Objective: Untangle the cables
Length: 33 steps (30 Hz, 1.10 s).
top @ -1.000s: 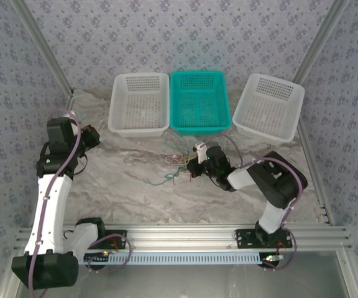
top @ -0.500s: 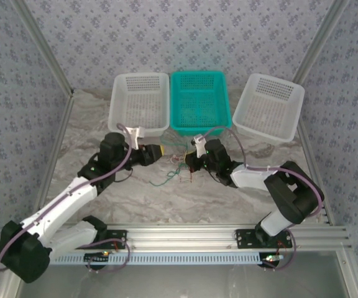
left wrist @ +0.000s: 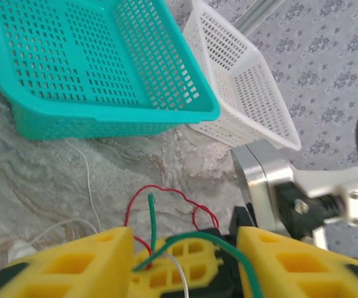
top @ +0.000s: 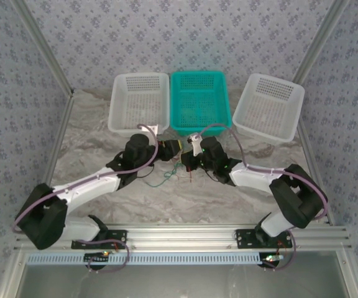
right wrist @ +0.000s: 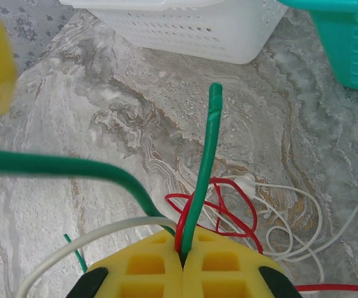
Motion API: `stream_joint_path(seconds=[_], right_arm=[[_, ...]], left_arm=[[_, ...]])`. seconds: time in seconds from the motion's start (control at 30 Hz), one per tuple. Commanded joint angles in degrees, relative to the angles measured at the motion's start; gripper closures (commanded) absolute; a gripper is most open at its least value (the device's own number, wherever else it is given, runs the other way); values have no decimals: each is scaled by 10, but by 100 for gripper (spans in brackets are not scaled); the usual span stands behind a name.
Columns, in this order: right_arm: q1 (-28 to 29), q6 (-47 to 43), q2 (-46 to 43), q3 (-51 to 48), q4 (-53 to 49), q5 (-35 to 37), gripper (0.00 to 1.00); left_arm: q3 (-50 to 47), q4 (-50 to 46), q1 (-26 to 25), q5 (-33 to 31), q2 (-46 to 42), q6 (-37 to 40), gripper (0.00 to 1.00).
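Green cable (right wrist: 202, 161) points straight out of the pinching right hand (right wrist: 182, 259); left hand (left wrist: 184, 248) spread.

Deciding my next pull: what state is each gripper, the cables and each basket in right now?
left gripper, open around cable strands.
right gripper, shut on green and red strands.
cables, tangled, partly lifted, the rest lying on the table.
left white basket, upright, empty.
teal basket, upright, empty.
right white basket, upright, empty.
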Motion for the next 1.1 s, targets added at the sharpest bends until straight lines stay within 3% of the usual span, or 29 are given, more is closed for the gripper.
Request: stream_joint_path(seconds=[0.0,0.07,0.17,0.27,0.33,0.43,0.57,0.7,0.83,0.97,1.07], right_arm=[[7,12,-17,18,-22,6,100],[10,11,-17,18,-24,7,100],[10,14,-17,17,-24,8,100],[4,18,-19,12,-20,2,99],[-8,24,-24,2,-15,-7,93],[-27,24,-30,-16,-7,-24,92],[-41,22,-33,-32,6,-42,97],[-52,25,-35,-39,5,-49,88],[-67,31,-41,-61,40,-71,100],[-72,24,-50,-64,17,-44,100],[-93,28,-60,-76,-13,-3,100]], left_arm=[[41,70,-2,-3,19,-3,60],[46,79,-2,5,29,-7,72],[55,53,-2,-3,29,-7,100],[55,4,3,-36,8,3,100],[47,-27,21,-51,-19,2,100],[31,-54,64,-35,-60,-12,100],[21,-77,103,-13,-108,-18,100],[35,-125,124,-9,-136,3,100],[36,-132,141,9,-150,3,100],[48,-160,148,3,-159,16,100],[62,-215,183,-17,-185,24,100]])
